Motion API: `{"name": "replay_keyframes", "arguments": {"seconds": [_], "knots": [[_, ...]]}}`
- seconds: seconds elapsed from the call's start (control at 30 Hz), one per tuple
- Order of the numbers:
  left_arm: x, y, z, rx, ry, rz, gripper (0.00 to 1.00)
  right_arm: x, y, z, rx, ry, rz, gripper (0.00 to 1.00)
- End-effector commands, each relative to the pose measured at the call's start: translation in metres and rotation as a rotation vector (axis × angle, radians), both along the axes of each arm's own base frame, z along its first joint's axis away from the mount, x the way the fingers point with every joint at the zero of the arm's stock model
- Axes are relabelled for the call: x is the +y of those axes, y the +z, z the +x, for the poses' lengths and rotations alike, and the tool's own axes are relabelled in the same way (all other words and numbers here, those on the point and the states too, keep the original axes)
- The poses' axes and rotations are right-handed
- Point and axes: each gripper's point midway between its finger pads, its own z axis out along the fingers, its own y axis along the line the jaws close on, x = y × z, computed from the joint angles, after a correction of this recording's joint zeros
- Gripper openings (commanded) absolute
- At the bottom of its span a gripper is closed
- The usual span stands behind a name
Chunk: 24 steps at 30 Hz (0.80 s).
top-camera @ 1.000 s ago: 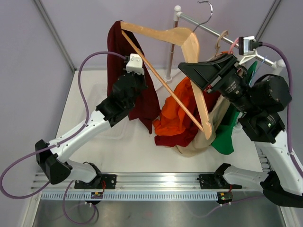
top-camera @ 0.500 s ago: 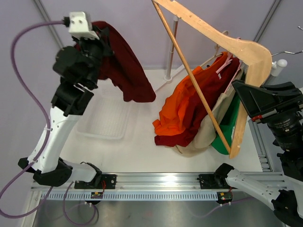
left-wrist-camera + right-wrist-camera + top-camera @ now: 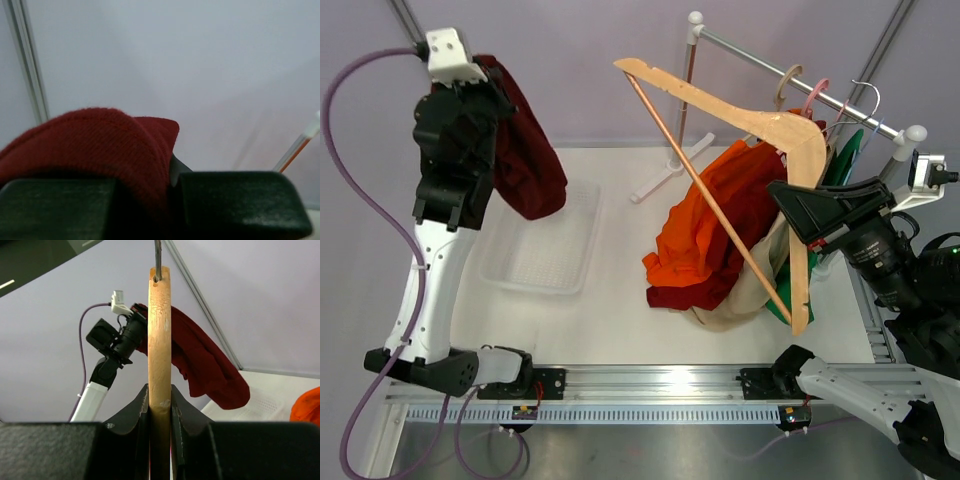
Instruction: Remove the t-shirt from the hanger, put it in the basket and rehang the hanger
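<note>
Because the clothes rail (image 3: 740,50) and its orange, beige and green garments (image 3: 720,240) fill the right half of the table, any handling is best done well apart from them. The wooden hanger (image 3: 760,125) is bare, and the right gripper (image 3: 160,422) is clamped on one of its arms. The dark red t-shirt (image 3: 525,160) hangs clear of it, above the clear tray (image 3: 545,265), bunched in the closed left gripper (image 3: 172,197). Judged soft, light and limp, it is best held by a gathered fold. Part of its hem is hidden behind the left arm, and the left wrist view shows only one fold.
</note>
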Motion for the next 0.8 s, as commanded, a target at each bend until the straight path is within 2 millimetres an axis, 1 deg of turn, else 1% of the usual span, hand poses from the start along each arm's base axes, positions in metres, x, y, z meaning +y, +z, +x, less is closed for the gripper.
{"name": "replay_keyframes", "arguments": {"seconds": [0.0,0.03,0.07,0.1,0.13,0.17,0.23,0.27,0.3,0.33,0.37,0.4,0.43,0.47,0.5,0.53,0.57,0.6,0.63,0.67,0.7,0.73,0.77], "knots": [[0.011,0.001,-0.024,-0.071,-0.013,-0.046,0.00,-0.005,0.000,0.006,-0.011,-0.048,-0.013,0.00],[0.009,-0.031,-0.014,-0.016,-0.021,-0.057,0.00,-0.002,-0.003,0.011,0.001,-0.053,-0.023,0.00],[0.008,-0.043,-0.014,0.001,-0.032,-0.067,0.00,0.000,-0.005,0.017,0.012,-0.066,-0.028,0.00],[0.008,-0.049,-0.023,-0.003,-0.044,-0.081,0.00,0.002,-0.007,0.021,0.024,-0.074,-0.034,0.00],[0.004,-0.060,-0.023,0.001,-0.066,-0.122,0.00,0.004,-0.009,0.026,0.034,-0.085,-0.040,0.00],[-0.004,-0.096,-0.016,0.069,-0.096,-0.130,0.00,0.008,-0.012,0.037,0.050,-0.104,-0.053,0.00],[-0.011,-0.120,-0.018,0.111,-0.134,-0.194,0.00,0.012,-0.015,0.049,0.072,-0.131,-0.066,0.00],[-0.016,-0.153,-0.014,0.178,-0.152,-0.208,0.00,0.018,-0.017,0.059,0.092,-0.145,-0.088,0.00],[-0.018,-0.166,-0.015,0.204,-0.157,-0.225,0.00,0.021,-0.019,0.065,0.104,-0.156,-0.099,0.00],[-0.019,-0.176,-0.019,0.224,-0.164,-0.266,0.03,0.029,-0.026,0.079,0.134,-0.176,-0.119,0.00],[-0.021,-0.188,-0.021,0.251,-0.170,-0.277,0.07,0.030,-0.025,0.083,0.138,-0.186,-0.122,0.00],[-0.023,-0.210,-0.023,0.296,-0.173,-0.297,0.17,0.035,-0.027,0.086,0.146,-0.191,-0.132,0.00],[-0.026,-0.215,-0.029,0.307,-0.197,-0.302,0.23,0.034,-0.032,0.099,0.170,-0.255,-0.137,0.00],[-0.028,-0.223,-0.032,0.325,-0.207,-0.309,0.29,0.034,-0.031,0.102,0.161,-0.282,-0.152,0.00],[-0.031,-0.235,-0.037,0.358,-0.220,-0.316,0.48,0.035,-0.033,0.109,0.170,-0.330,-0.167,0.00],[-0.031,-0.241,-0.038,0.379,-0.216,-0.319,0.60,0.043,-0.037,0.110,0.176,-0.317,-0.180,0.00],[-0.030,-0.241,-0.042,0.386,-0.216,-0.320,0.73,0.036,-0.035,0.116,0.182,-0.383,-0.185,0.00],[-0.029,-0.241,-0.046,0.405,-0.211,-0.312,0.96,0.036,-0.038,0.122,0.191,-0.413,-0.201,0.00],[-0.028,-0.238,-0.048,0.408,-0.210,-0.307,0.99,0.041,-0.046,0.133,0.215,-0.454,-0.227,0.00],[-0.029,-0.234,-0.053,0.407,-0.221,-0.300,0.99,0.041,-0.045,0.137,0.215,-0.478,-0.242,0.00],[-0.029,-0.228,-0.056,0.402,-0.230,-0.288,0.99,0.043,-0.049,0.142,0.225,-0.502,-0.260,0.00],[-0.032,-0.218,-0.062,0.399,-0.252,-0.282,0.99,0.047,-0.058,0.153,0.245,-0.538,-0.288,0.00],[-0.032,-0.209,-0.069,0.382,-0.266,-0.279,0.99,0.048,-0.058,0.156,0.244,-0.554,-0.297,0.00]]}}
